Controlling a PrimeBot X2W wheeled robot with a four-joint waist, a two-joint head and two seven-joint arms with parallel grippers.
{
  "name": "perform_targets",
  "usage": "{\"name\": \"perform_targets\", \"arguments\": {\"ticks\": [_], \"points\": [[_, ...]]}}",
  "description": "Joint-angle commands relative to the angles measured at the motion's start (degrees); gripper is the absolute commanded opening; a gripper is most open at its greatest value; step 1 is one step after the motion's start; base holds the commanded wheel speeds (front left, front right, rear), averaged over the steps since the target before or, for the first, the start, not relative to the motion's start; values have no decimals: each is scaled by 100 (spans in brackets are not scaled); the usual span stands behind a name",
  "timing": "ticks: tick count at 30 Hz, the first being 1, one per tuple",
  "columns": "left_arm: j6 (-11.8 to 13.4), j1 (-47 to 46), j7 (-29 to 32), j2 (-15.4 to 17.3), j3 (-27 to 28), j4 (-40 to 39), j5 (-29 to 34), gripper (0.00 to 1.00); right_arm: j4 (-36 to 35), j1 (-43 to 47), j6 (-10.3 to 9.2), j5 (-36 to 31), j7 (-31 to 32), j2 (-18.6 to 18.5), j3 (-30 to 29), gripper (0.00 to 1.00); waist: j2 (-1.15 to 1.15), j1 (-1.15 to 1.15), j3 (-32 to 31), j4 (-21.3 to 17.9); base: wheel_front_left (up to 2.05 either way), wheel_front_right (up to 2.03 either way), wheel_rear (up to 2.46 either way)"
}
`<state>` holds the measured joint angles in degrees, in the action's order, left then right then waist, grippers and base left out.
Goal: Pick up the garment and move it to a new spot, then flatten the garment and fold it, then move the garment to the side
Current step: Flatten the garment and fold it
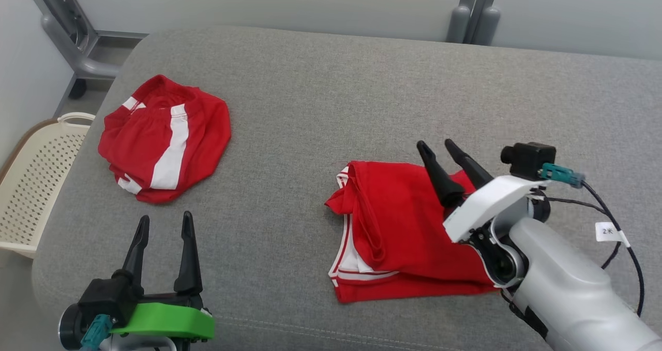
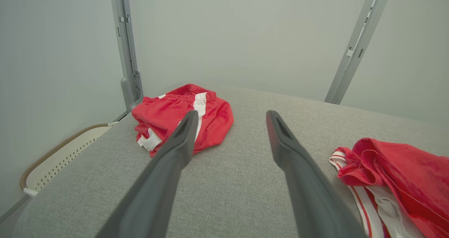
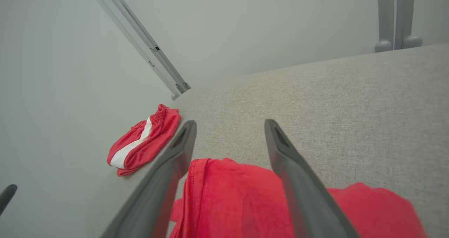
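Right arm angled over folded garment, nothing gripped.
Right gripper (image 1: 437, 149) fingers spread wide above red garment (image 1: 398, 227), centre-right of frame; left gripper (image 1: 164, 224) lower left, fingers wide, empty, pointing up-frame.

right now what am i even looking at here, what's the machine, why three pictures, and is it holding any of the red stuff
This is a two-armed robot working over a grey padded surface. The big picture comes from a camera on its head, looking down. The other two come from small cameras on its wrists, each looking along that hand's two dark fingers.

The left hand, with the green part, hovers open near the front edge, holding nothing. The right hand, on the white arm, is open above a folded red garment with white trim. Its fingers stand apart, and no cloth is pinched between them, so nothing is held.

A second red garment with a white stripe lies bunched further to the robot's left. Beside the surface on that side stands a cream basket with holes.
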<state>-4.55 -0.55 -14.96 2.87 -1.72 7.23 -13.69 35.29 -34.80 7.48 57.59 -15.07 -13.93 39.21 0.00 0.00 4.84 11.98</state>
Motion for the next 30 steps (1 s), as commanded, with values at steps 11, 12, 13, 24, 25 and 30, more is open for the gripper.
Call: {"name": "perform_targets", "arguments": {"ticks": [11,12,13,24,25,30], "points": [[39,91,-20,5,68,-111,64,100,-120,873,1,-1237,-23,-305,-1220,100,0,0,10,-102,0,0,0],[47,99,-19,5,67,-117,59,100,-63,896,2,-1294,-23,-319,-1249,100,0,0,10,-111,0,0,0],[44,103,-19,5,65,-120,53,100,3,896,1,-1356,-24,-355,-1286,100,0,0,12,-118,0,0,0],[71,29,-19,5,18,-139,1,100,526,1008,1,-1255,555,-339,-1198,100,0,0,99,-190,0,0,0],[70,20,-19,5,7,-135,-3,100,575,1003,1,-1232,599,-340,-1176,100,0,0,108,-188,0,0,0],[57,-47,-20,5,-44,-104,-21,100,660,904,1,-1110,533,-360,-1094,100,0,0,157,-146,0,0,0]]}}
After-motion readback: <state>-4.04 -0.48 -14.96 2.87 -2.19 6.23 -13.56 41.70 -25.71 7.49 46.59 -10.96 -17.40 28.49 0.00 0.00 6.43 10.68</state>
